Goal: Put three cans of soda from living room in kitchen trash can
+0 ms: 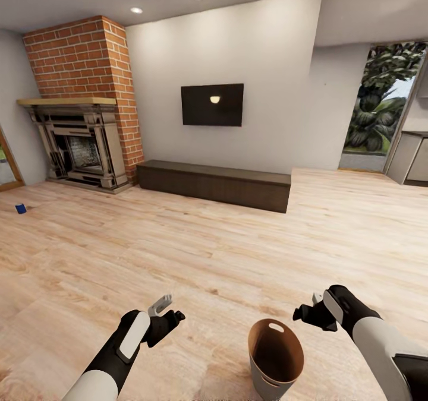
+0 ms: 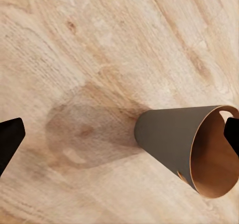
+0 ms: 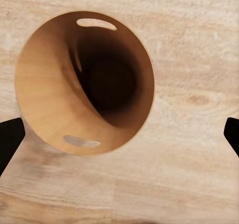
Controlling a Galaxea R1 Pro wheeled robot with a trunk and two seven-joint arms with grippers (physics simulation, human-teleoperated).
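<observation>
Small blue metal-topped soda can (image 1: 21, 208) far off at frame's left edge, upright — nearer the left gripper (image 1: 164, 313). Dark grey tapered bin (image 1: 275, 353) standing low centre-right. Right gripper (image 1: 310, 313) beside it — both spread open, empty.

A blue soda can (image 1: 21, 208) stands on the wood floor (image 1: 208, 240) near the fireplace (image 1: 77, 145).
</observation>
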